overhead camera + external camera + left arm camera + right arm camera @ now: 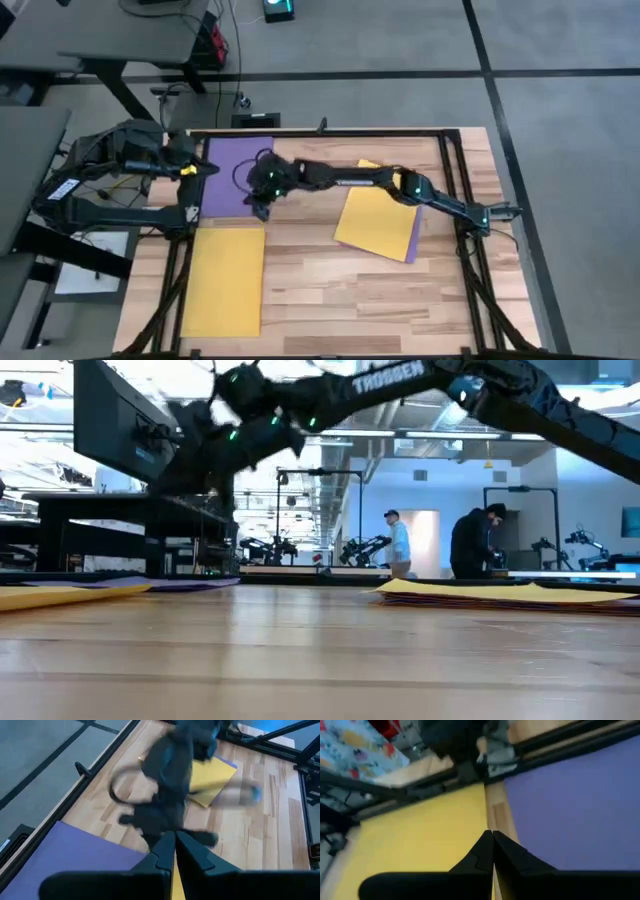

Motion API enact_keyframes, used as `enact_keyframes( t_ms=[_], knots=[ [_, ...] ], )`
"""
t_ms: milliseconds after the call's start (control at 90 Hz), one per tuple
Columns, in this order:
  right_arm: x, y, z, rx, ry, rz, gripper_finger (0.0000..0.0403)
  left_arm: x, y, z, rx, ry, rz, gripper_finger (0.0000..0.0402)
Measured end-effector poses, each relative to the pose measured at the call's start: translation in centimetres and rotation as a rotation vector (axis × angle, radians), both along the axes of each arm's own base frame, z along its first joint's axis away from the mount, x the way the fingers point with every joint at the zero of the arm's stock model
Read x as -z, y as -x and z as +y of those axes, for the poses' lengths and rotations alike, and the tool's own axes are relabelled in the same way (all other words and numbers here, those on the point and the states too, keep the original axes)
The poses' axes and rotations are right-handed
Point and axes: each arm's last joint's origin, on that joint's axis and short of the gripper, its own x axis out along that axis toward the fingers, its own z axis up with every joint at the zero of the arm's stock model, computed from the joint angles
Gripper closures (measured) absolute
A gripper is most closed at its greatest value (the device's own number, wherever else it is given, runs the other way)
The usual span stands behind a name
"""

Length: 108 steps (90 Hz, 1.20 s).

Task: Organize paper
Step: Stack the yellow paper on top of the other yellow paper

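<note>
Now | flat purple sheet (236,176) | right tool (262,207) at its edge, fingers together

Far left: a flat purple paper sheet (236,176) is lying on the light wooden plank table (330,285).
Near left: a flat yellow paper sheet (223,279) is lying just before the purple one, close to its near edge.
Right of centre: a tilted yellow sheet (375,215) is resting on a purple sheet (413,240) beneath it, well apart from the left pair.
</note>
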Motion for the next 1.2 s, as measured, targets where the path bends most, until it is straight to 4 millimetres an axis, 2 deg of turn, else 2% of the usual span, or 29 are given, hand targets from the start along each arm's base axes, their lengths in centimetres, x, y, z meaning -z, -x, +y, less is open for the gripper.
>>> enact_keyframes(
  t_ms=[111, 200, 333, 411, 589, 756, 833, 956, 1044, 1200],
  knots=[
    [-4.9, 2.6, -3.0, 0.058, 0.018, -0.028, 0.0403, 0.0, -1.5, 0.4, -0.003, 0.003, -0.004, 0.0402],
    [-7.9, 5.1, -5.7, 0.118, 0.021, -0.025, 0.0403, 0.4, -3.3, 1.0, -0.003, 0.016, 0.041, 0.0402],
    [-10.5, 9.5, -9.8, 0.216, 0.003, 0.074, 0.0403, 1.8, -6.9, 2.0, 0.002, 0.039, 0.143, 0.0402],
    [-11.8, 12.6, -11.5, 0.247, 0.016, 0.167, 0.0403, 2.2, -9.0, 2.6, 0.001, 0.041, 0.136, 0.0402],
    [-14.7, 19.6, -12.8, 0.248, 0.041, 0.368, 0.0403, 2.9, -12.9, 4.1, 0.038, 0.092, 0.063, 0.0402],
    [-17.4, 24.9, -13.0, 0.304, 0.100, 0.395, 0.0403, 4.4, -16.0, 5.1, 0.068, 0.193, 0.046, 0.0402],
    [-17.9, 27.1, -12.9, 0.341, 0.111, 0.401, 0.0403, 5.2, -17.0, 5.5, 0.052, 0.218, 0.065, 0.0402],
    [-17.0, 29.8, -12.6, 0.375, 0.104, 0.420, 0.0403, 6.4, -18.5, 6.0, 0.029, 0.254, 0.090, 0.0402],
    [-15.9, 31.7, -12.1, 0.404, 0.102, 0.416, 0.0403, 6.9, -19.5, 6.1, 0.020, 0.271, 0.077, 0.0402],
    [-12.2, 34.4, -10.6, 0.467, 0.045, 0.417, 0.0403, 7.1, -21.6, 6.2, 0.028, 0.266, -0.018, 0.0402]
  ],
)
